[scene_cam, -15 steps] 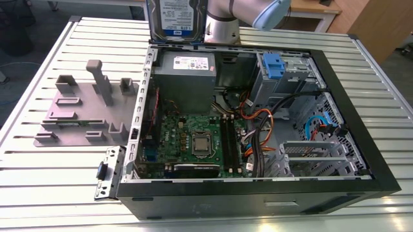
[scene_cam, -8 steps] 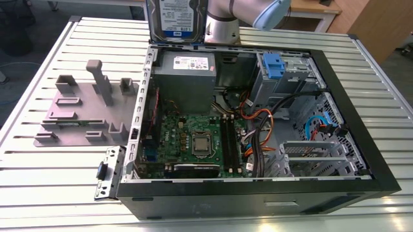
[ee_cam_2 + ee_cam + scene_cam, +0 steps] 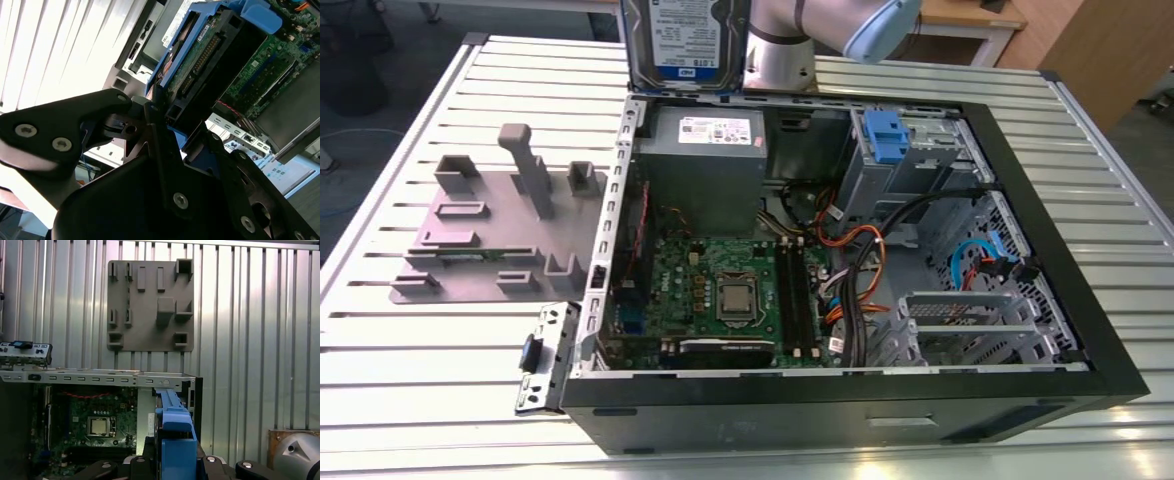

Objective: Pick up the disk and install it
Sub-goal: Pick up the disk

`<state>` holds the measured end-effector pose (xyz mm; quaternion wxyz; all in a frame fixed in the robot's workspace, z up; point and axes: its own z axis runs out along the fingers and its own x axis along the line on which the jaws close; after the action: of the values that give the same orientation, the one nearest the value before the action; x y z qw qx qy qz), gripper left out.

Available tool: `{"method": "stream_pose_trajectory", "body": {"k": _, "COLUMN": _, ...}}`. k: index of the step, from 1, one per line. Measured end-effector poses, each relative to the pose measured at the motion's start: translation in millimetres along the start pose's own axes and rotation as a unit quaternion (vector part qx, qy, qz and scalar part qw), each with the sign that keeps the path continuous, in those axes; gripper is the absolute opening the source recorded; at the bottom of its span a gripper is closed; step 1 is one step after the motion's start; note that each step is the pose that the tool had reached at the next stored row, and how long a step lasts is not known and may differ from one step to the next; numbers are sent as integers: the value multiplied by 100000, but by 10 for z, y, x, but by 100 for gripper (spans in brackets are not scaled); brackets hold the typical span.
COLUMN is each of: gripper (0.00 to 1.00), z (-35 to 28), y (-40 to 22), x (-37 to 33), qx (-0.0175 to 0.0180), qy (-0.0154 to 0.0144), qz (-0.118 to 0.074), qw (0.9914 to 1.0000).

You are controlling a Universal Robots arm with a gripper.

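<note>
Pincer clamps disk over open PC case; grey stand beside, exterior view's left.

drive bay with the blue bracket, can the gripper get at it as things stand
Likely yes: the case lies open with nothing over the drive bay, though the gripper is shut on the disk, and cables run close beside it.
</note>
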<state>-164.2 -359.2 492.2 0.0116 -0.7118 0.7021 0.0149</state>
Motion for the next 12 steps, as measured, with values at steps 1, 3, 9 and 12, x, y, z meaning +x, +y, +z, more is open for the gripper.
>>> {"method": "stream_pose_trajectory", "body": {"k": 1, "gripper": 36, "z": 0, "y": 0, "x": 2, "qx": -2, "qy": 2, "qz": 1, "qw": 100000}}
{"method": "stream_pose_trajectory", "body": {"k": 3, "gripper": 36, "z": 0, "y": 0, "x": 6, "qx": 0, "qy": 1, "qz": -1, "qw": 100000}}
{"method": "stream_pose_trajectory", "body": {"k": 9, "gripper": 36, "z": -1, "y": 0, "x": 18, "qx": -3, "qy": 4, "qz": -1, "qw": 100000}}
{"method": "stream_pose_trajectory", "body": {"k": 12, "gripper": 36, "z": -1, "y": 0, "x": 24, "qx": -1, "qy": 1, "qz": -1, "qw": 100000}}
